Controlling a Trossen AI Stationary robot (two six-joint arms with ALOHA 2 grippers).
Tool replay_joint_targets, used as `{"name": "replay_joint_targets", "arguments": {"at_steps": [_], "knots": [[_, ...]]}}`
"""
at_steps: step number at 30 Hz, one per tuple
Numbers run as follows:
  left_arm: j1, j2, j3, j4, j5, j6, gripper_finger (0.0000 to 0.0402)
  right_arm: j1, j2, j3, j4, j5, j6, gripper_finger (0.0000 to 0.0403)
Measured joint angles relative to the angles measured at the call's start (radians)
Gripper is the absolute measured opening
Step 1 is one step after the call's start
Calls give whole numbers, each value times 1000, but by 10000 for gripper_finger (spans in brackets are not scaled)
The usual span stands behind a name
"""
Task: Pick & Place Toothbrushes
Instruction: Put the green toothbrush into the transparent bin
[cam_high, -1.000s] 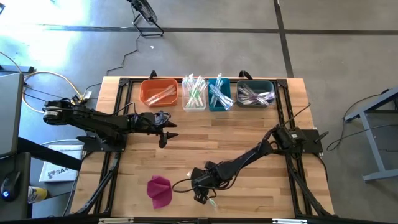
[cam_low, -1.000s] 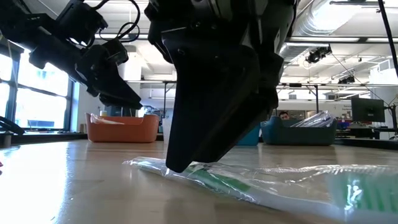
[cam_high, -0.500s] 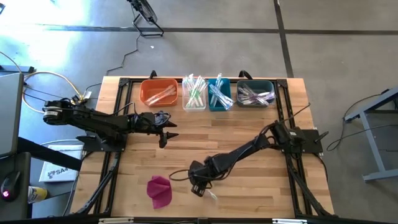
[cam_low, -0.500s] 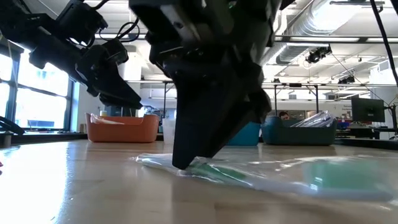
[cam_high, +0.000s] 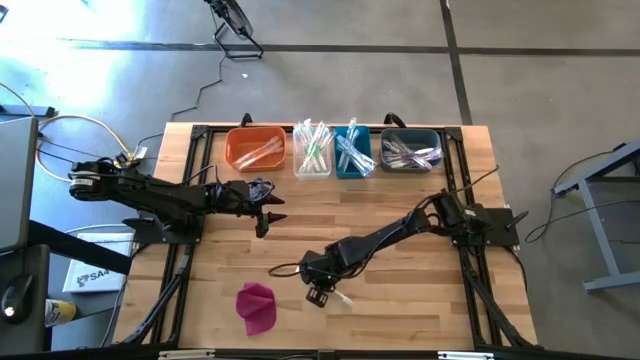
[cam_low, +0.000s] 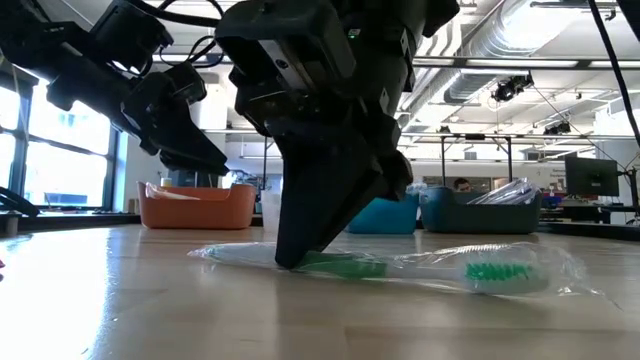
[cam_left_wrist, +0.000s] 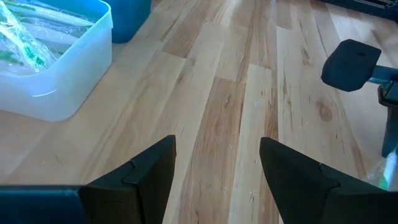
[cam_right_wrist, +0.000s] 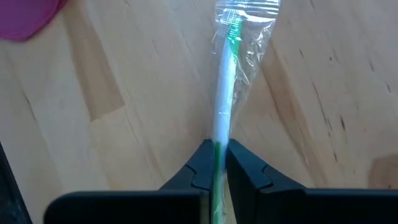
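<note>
**Right tool closed on a green toothbrush, lower centre of the counter**

Here the right tool (cam_high: 318, 296) pinches a wrapped green toothbrush (cam_right_wrist: 224, 118) lying on the counter (cam_high: 400, 210), right of the magenta cloth (cam_high: 256, 305). The left tool (cam_high: 262, 222), jaws wide and empty, hangs at centre left. For a clean pick, lift straight up and slowly: the grip sits toward the handle end, so the brush head may droop or swing. The low view shows the brush lying flat, bristles to the right; the right wrist view alone shows the fingers (cam_right_wrist: 242, 168) meeting squarely on the handle. The high view shows the four bins (cam_high: 330, 150) at upper centre, likely the destination.
</note>
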Motion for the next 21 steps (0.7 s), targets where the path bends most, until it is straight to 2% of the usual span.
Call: {"name": "replay_joint_targets", "arguments": {"at_steps": [9,14,21], "knots": [[0,0,0,1,0,-2,228,-1,-103,-8,-33,-5,-28,14],[0,0,0,2,0,-2,228,3,-214,-4,-99,60,-18,14],[0,0,-1,2,10,-2,228,22,-389,-3,-138,206,-6,14]]}}
